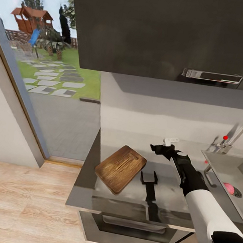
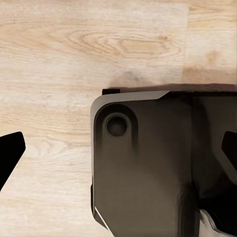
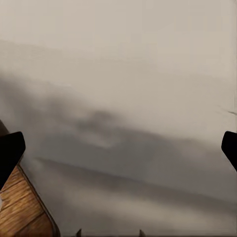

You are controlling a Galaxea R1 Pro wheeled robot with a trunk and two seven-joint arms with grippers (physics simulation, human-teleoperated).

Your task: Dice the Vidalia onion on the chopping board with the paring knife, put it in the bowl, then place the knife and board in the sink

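Right gripper (image 1: pixel 163 147) is held above the table (image 1: pixel 87 185), jaws spread wide, nothing gripped. Left gripper (image 2: pixel 118 148) is seen wide open and empty over the wood floor (image 2: pixel 59 49). Chopping board (image 1: pixel 120 168) lies near the table's left edge. Onion (image 1: pixel 229 188) sits in the sink (image 1: pixel 222 168) by the drain. Risk: the round onion may be nudged and rolled off if approached off-centre.

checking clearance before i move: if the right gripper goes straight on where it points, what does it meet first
Likely the plain grey back wall behind the glossy grey steel counter; the open right gripper has nothing between its fingertips. Depth is unclear.
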